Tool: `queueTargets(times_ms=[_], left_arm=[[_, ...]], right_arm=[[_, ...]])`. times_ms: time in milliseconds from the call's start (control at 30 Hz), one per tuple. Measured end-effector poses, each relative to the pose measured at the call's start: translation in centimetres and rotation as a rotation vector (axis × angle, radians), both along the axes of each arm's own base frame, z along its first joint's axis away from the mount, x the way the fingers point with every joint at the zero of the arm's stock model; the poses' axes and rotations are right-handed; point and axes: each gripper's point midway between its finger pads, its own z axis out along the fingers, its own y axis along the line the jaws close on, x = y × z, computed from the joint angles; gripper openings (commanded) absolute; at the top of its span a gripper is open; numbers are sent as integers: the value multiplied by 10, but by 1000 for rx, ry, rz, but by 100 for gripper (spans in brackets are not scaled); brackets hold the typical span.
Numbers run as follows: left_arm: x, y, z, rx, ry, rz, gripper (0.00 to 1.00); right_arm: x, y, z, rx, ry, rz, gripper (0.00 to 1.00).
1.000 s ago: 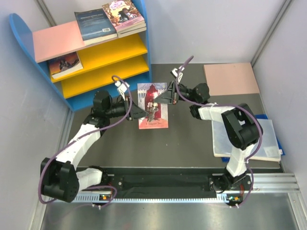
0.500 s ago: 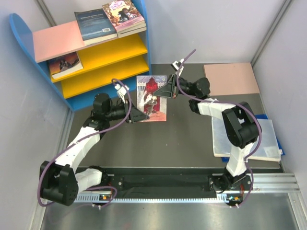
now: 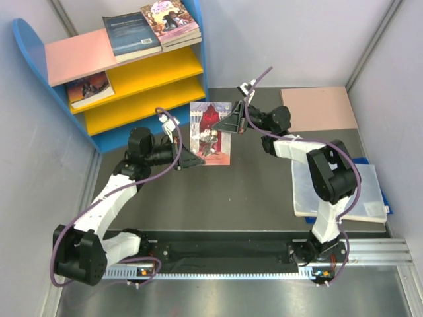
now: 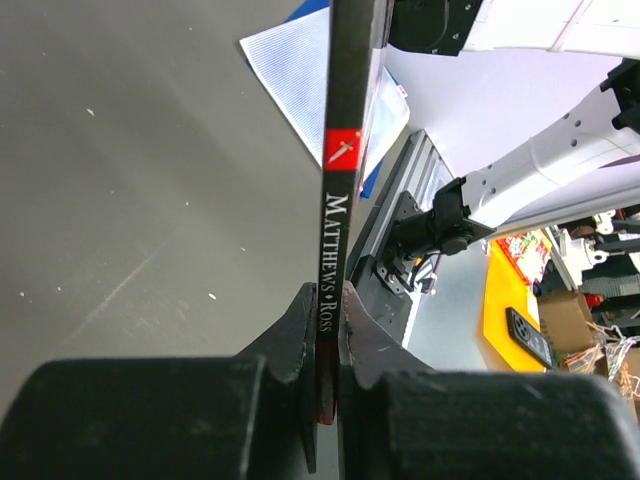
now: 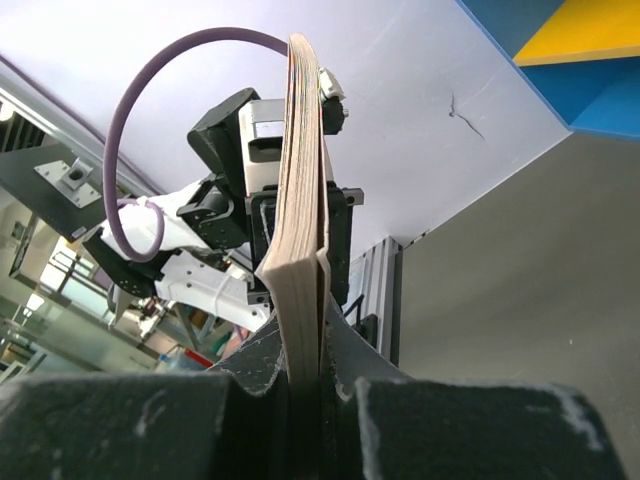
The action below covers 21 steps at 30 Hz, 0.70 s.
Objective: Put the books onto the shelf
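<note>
A: What was the left pincer doing?
B: It was clamped on the red-white book at the spine, one finger on each cover.

A: And the right pincer?
B: It was clamped on the same book, on the opposite edge where the pages showed. The jaws were pressed tight w/ only the book btw them.

A: Where was the book?
B: It was held btw both pincers over the far middle of the tabletop, cover up toward the overhead cam. It was just beside the foot of the shelf. It cleared the tabletop.

A: And the shelf?
B: It stood in the far left corner. The navy book and pink-purple book lay on its pink top board. The orange-brown book lay on the upper yellow board.

A: Anything else?
B: A pink board lay flat at the far right. A pale pad lay along the right edge, partly under the right arm.
</note>
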Motion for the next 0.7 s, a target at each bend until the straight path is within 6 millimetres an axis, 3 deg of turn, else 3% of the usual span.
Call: queueTargets(times_ms=[67,100,233,367,467,700], left_arm=[[0,0,0,1,2,0,0],[0,0,0,2,4,-1,0],[1,1,5,18,19,11,0],[10,5,33,52,-31,49,0],[21,10,68,80,-128,93,0],[35,22,178,87,-373,204,0]], right_arm=[[0,0,0,0,4,1,21],[0,0,0,-1,10,3,36],[0,-1,0,2,31,6,71],[0,-4,-6,-4,67,5,99],[0,-9,-20,-22,104,-8,100],[-15,-29,-45,-62,121,-54,100]])
